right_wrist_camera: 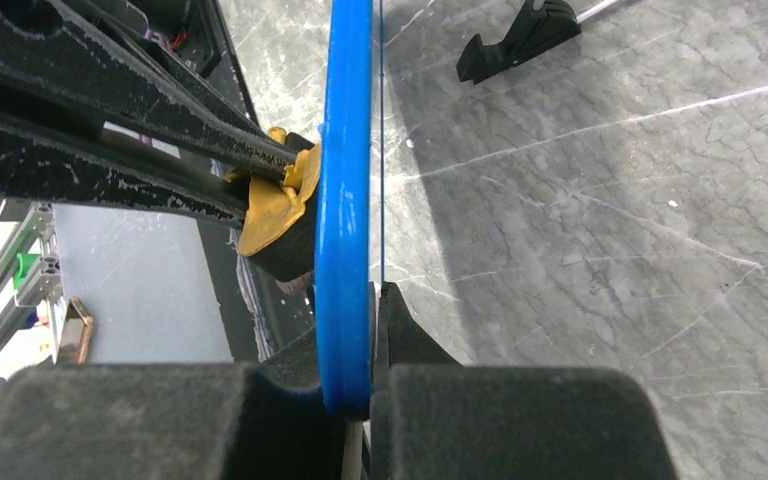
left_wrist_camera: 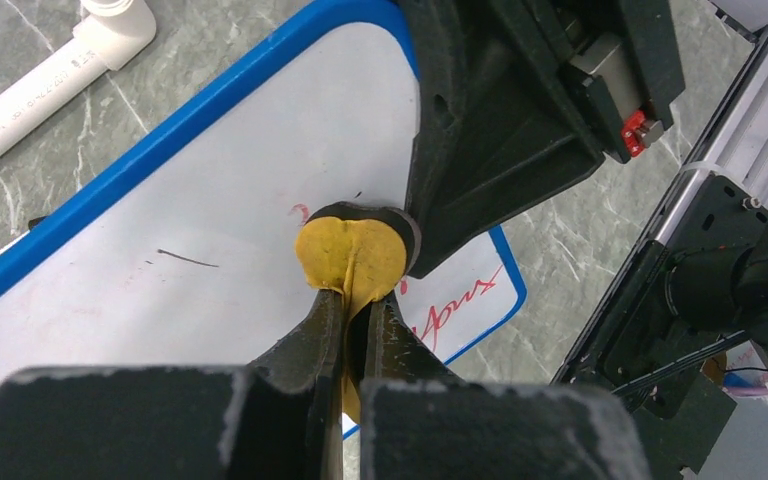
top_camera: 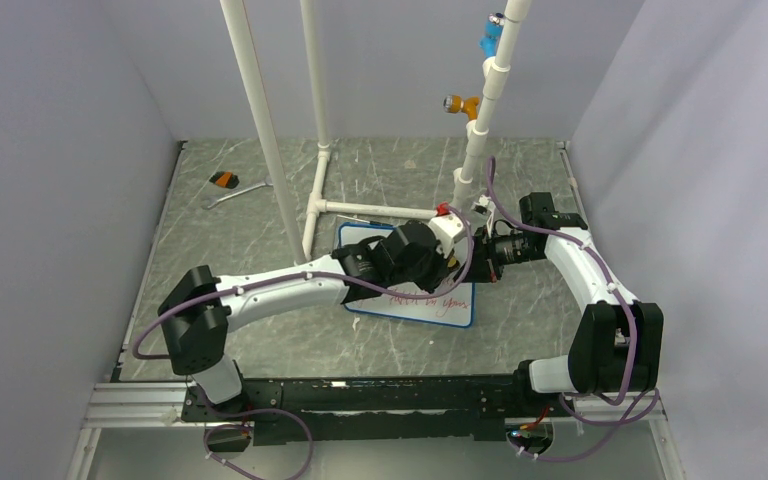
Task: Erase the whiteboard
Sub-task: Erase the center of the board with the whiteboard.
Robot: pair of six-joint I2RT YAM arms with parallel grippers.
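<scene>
We count one whiteboard, one yellow eraser pad and two grippers. The board sits mid-table, its long axis going left to right, with red writing by its near edge. The left gripper is clamped on the pad, which touches the white face. The right gripper pinches the blue frame at the right edge. White pipes lie just behind the far edge, and bare table shows on the near side.

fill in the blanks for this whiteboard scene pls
1. The left gripper is shut on a black-and-___ eraser.
2. The right gripper clamps the whiteboard by its ___ frame.
3. The writing left on the whiteboard is ___.
Missing words: yellow; blue; red.
</scene>
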